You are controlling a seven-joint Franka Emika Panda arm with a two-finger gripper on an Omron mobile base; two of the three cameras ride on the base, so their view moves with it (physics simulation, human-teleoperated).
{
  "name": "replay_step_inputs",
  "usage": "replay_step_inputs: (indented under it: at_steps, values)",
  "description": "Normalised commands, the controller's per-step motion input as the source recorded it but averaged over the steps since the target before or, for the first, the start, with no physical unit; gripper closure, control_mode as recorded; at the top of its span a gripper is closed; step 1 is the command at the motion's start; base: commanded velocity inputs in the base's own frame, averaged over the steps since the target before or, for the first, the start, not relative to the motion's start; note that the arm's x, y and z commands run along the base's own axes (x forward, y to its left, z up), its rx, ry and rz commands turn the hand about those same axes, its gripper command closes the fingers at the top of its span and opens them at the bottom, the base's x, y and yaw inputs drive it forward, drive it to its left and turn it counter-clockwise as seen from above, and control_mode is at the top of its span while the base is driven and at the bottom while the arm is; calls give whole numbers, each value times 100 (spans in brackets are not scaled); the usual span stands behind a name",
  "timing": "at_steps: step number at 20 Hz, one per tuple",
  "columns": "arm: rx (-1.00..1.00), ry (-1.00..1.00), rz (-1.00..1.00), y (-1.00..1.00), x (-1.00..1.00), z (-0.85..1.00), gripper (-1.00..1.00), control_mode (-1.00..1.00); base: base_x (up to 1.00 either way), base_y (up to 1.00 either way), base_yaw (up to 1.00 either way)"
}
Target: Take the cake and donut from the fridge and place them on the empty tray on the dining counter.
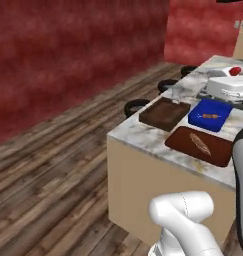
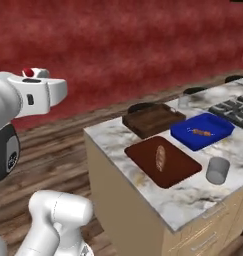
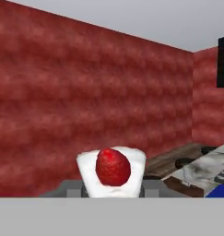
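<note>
The cake (image 3: 111,171), a white wedge topped with a red strawberry, sits between the fingertips of my gripper (image 3: 112,190), which is shut on it. From the base cameras the cake shows as a small red-topped white piece (image 1: 234,71) (image 2: 29,72) at the end of the raised white hand, held high in the air above floor level. The tray (image 1: 165,114) (image 2: 152,120), dark brown wood with a low rim, lies bare near the corner of the dining counter (image 1: 138,136) (image 2: 193,197). The donut and the fridge are out of view.
Beside the tray lie a blue dish (image 1: 210,115) (image 2: 203,131) and a reddish-brown board with a bread loaf (image 1: 200,145) (image 2: 162,160). A grey cup (image 2: 217,170) stands near the counter's front edge. Black stools (image 1: 136,106) line the far side; a stove (image 2: 235,107) lies beyond.
</note>
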Motion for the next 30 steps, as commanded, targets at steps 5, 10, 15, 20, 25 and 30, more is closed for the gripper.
replay_step_inputs:
  at_steps: [5, 10, 15, 20, 25, 30]
  values:
    - [0, 0, 0, 0, 0, 0, 100, 100, 100, 99, -60]
    - [0, 0, 0, 0, 0, 0, 100, 100, 100, 100, -59]
    - [0, 0, 0, 0, 0, 0, 100, 100, 78, 50, -49]
    - [0, 0, 0, 0, 0, 0, 100, 100, 21, -52, -28]
    - [0, 0, 0, 0, 0, 0, 100, 100, 68, 52, -47]
    - [0, 0, 0, 0, 0, 0, 100, 100, 86, 90, -56]
